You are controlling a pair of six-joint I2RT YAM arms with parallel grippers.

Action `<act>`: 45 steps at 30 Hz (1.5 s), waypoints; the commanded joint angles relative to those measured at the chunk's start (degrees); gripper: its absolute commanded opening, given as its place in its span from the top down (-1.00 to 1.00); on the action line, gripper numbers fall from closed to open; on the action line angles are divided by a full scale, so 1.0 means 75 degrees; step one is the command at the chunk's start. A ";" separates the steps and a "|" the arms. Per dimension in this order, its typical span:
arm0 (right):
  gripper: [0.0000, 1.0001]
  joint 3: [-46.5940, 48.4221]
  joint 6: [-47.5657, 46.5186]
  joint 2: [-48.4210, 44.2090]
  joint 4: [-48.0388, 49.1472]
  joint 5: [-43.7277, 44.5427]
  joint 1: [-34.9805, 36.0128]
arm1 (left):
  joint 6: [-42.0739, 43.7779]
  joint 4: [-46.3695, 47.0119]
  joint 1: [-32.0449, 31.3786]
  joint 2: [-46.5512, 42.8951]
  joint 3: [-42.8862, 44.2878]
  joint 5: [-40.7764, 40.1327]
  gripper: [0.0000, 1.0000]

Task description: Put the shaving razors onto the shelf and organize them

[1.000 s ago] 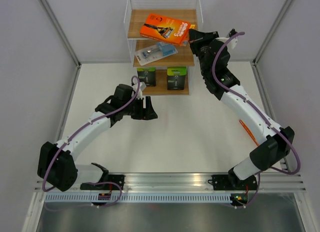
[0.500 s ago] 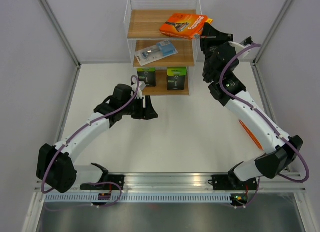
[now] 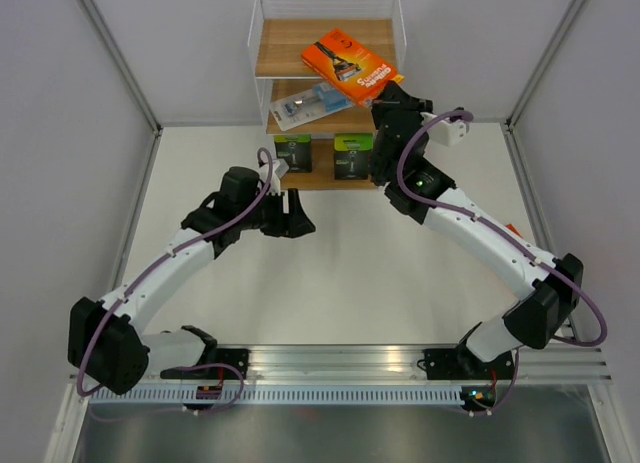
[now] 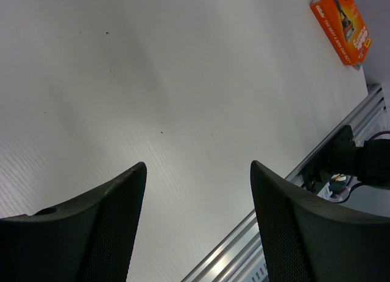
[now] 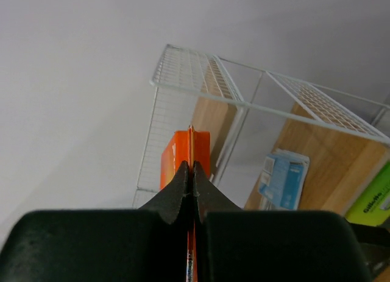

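Note:
My right gripper (image 3: 387, 91) is shut on the edge of an orange razor pack (image 3: 349, 67) and holds it tilted over the right front part of the shelf's (image 3: 290, 38) top board. In the right wrist view the jaws (image 5: 193, 167) pinch the pack's thin edge (image 5: 181, 154). The clear-and-blue blister pack (image 3: 312, 106) lies on the middle board. Two black-and-green packs (image 3: 293, 153) (image 3: 353, 155) stand on the bottom board. My left gripper (image 3: 298, 215) is open and empty, low over the table in front of the shelf. A second orange pack (image 4: 341, 25) lies on the table.
White walls (image 3: 120, 53) close in the table on the left, back and right. The aluminium rail (image 3: 340, 361) with both arm bases runs along the near edge. The shelf's white wire frame (image 5: 207, 75) stands just ahead of my right gripper.
My right arm swung the orange pack from beyond the shelf's right edge back left and turned it over the top board. My left arm barely moved.

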 commanded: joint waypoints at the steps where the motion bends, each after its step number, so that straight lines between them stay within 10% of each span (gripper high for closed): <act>1: 0.99 -0.0150 0.0596 0.0216 0.0181 0.0897 0.0355 | -0.0027 0.0226 0.0003 -0.0303 0.0138 0.0087 -0.49; 12: 0.99 0.1057 0.0983 0.0992 -0.0100 0.2760 0.0848 | -0.0097 0.0203 0.0061 -0.0713 0.0570 -0.0229 -0.50; 18: 0.99 0.0718 0.1065 0.0699 0.0099 0.1498 0.0532 | -0.0308 0.0635 0.0190 -0.0831 0.2385 -0.0815 -0.45; 30: 0.99 0.0273 0.1826 0.0441 -0.0464 0.0159 0.0250 | -0.1491 0.2182 0.0213 0.2014 0.5445 -0.1752 0.95; 45: 0.99 -0.0267 0.2189 0.0160 -0.0241 -0.0415 0.0144 | -0.1444 0.2535 0.0225 0.3716 0.7133 -0.2070 0.95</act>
